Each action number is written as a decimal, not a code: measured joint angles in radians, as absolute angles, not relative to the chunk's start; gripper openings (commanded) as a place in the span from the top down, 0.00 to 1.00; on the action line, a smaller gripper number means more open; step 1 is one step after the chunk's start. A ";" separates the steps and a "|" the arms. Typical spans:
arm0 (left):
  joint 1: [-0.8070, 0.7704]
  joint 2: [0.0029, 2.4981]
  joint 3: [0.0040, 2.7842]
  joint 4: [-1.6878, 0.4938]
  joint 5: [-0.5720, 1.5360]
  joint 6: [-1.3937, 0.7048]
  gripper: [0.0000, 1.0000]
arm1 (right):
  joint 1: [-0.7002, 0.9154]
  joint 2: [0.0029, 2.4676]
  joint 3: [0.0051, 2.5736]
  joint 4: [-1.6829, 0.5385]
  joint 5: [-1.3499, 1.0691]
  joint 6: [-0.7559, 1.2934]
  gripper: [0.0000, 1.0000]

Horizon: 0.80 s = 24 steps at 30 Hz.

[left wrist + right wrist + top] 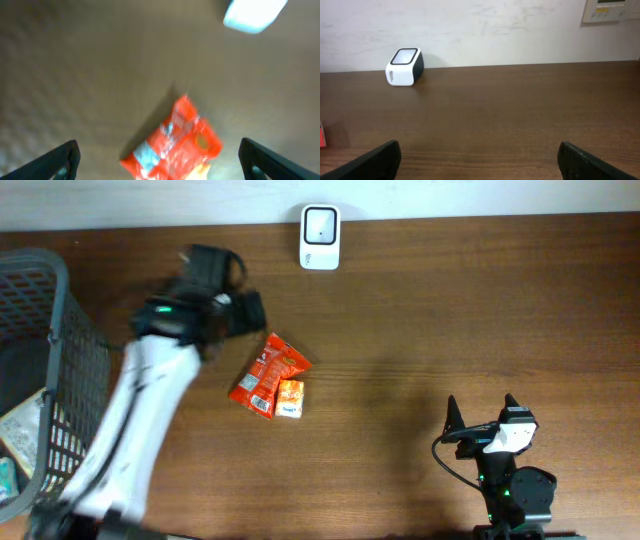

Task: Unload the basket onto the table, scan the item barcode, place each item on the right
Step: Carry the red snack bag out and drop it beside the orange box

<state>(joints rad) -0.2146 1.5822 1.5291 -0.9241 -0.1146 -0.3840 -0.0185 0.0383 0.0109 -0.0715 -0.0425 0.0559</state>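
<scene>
Basket [72, 405]: grey mesh, far left of the table [450, 310]; two items partly visible inside, kinds unclear.
Red packet [268, 373]: flat on the table near the centre, outside the basket.
Small orange-white packet [290, 398]: touching the red packet's right side.
Scanner [320, 237]: white, at the far edge, centre.
Left gripper [159, 147]: fingers spread wide, holding nothing, above the red packet.
Right gripper [480, 405]: fingers spread wide, empty, near right.
Count: one basket, one scanner, two packets on the table.

No readable text, scanner [405, 66] marking illegible
</scene>
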 measured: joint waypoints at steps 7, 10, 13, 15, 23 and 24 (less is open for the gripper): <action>0.079 1.328 1.726 -1.036 -0.194 -0.358 0.01 | -0.019 0.039 0.011 -0.072 -0.042 0.057 0.01; 0.246 1.273 1.730 -1.076 -0.237 -0.358 0.01 | -0.019 0.038 0.011 -0.072 -0.043 0.056 0.01; 0.388 1.284 1.728 -1.098 -0.252 -0.359 0.01 | -0.019 0.038 0.011 -0.072 -0.043 0.056 0.01; 0.480 1.313 1.715 -1.097 -0.258 -0.359 0.01 | -0.019 0.038 0.011 -0.072 -0.043 0.056 0.01; 0.655 1.523 1.671 -1.101 -0.212 -0.358 0.01 | -0.019 0.039 0.011 -0.072 -0.042 0.057 0.01; 0.659 1.545 1.671 -1.102 -0.209 -0.358 0.01 | -0.019 0.038 0.011 -0.072 -0.042 0.056 0.01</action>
<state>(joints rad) 0.6594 1.5448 1.6714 -1.1015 -0.2089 -0.3584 -0.0185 0.0383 0.0109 -0.0715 -0.0422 0.0559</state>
